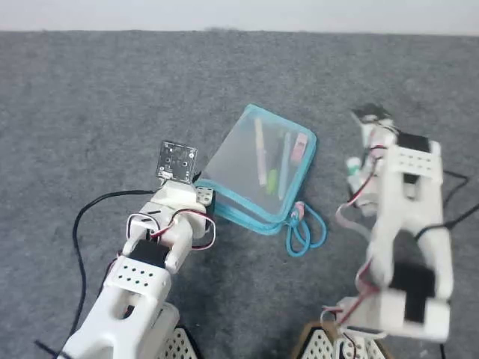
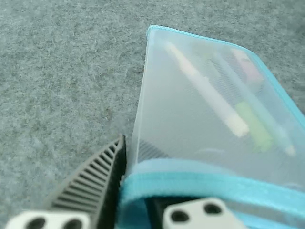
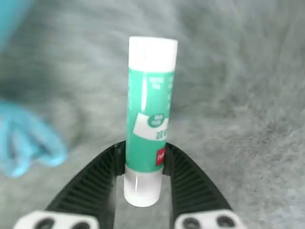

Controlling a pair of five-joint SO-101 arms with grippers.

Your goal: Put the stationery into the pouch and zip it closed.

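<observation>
Pinching a green-and-white glue stick (image 3: 149,114) near one end, my right pincer (image 3: 145,151) hangs over the grey table (image 1: 90,97), near the mesh pouch (image 1: 243,161). The pouch lies flat on the table with pens (image 1: 273,168) already inside. My left pincer (image 2: 136,177) is pressed onto the pouch's blue zip edge (image 2: 214,183) at one corner. I cannot tell how wide the mouth gapes. If it is narrow, I judge the stick could catch the zip edge and shove the pouch, or tug it out of the left pincer's one-corner hold. Gripped so far from its middle, the stick may also pivot. The blue cord (image 1: 305,233) loops between pouch and right arm and could snag.
</observation>
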